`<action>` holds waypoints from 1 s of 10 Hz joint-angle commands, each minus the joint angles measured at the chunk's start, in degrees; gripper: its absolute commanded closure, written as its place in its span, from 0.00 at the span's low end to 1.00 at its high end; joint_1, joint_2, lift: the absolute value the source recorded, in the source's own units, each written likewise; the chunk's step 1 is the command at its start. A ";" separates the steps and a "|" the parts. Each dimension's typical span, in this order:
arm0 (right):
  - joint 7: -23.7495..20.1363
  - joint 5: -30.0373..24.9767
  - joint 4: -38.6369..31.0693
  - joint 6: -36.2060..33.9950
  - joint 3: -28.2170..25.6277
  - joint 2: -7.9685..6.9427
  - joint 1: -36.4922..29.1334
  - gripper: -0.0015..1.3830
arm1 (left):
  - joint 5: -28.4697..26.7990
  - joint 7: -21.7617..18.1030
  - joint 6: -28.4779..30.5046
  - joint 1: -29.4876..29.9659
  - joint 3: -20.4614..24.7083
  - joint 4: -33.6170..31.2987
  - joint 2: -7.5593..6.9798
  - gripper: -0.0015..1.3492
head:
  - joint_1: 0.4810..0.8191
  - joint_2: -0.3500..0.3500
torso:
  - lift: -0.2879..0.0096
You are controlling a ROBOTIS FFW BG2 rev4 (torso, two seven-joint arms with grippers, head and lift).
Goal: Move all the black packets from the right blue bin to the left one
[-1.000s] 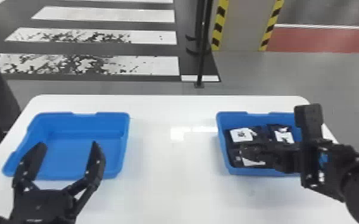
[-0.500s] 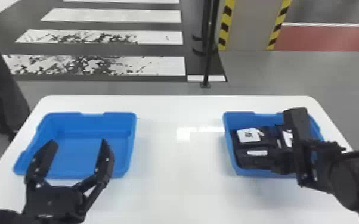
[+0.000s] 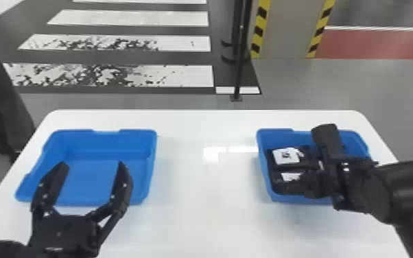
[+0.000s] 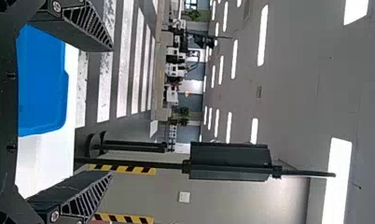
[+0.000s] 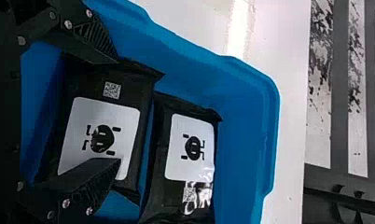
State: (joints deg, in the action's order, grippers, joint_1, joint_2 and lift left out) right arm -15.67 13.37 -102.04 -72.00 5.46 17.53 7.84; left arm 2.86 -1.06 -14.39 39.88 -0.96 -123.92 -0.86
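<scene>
Right gripper [image 5: 118,111]: fingers parted over one black packet [image 5: 129,119], not clenched on it
Left gripper [image 3: 93,164]: spread, holding nothing, by the left bin [image 3: 103,185]
Packets: one under the right gripper, another packet [image 5: 190,130] beside it, both in the right bin [image 5: 251,116]
Done: no transfer evident
Left to do: apparently every packet; full count unclear
</scene>
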 commanded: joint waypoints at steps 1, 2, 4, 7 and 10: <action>-0.94 0.34 2.98 -3.09 3.91 0.93 3.13 0.30 | 0.00 0.00 0.04 0.05 0.16 -0.04 0.07 0.07 | 0.63 0.48 | 0.50; -1.82 0.23 3.96 -1.83 4.48 1.01 3.70 0.58 | 0.00 0.00 0.04 0.05 0.27 -0.04 0.16 0.07 | 0.63 0.50 | 0.50; -2.70 2.51 2.55 4.22 3.22 0.93 1.17 0.83 | 0.00 0.00 -0.24 0.33 0.73 -0.04 0.25 0.07 | 0.63 0.52 | 0.50; 0.03 2.51 -8.13 7.45 -3.40 -0.83 -6.01 0.87 | 0.00 0.00 -0.38 0.47 0.84 0.10 0.25 0.07 | 0.63 0.54 | 0.50; 1.17 2.85 -14.74 10.27 -7.29 -1.97 -10.23 0.87 | 0.00 0.00 -0.95 0.61 1.07 0.10 0.42 0.08 | 0.63 0.53 | 0.50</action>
State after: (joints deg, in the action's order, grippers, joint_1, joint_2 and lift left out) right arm -14.51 16.21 -115.55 -62.35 -0.92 15.83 -1.61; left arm 2.86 -1.05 -15.13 40.51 0.07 -123.82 -0.48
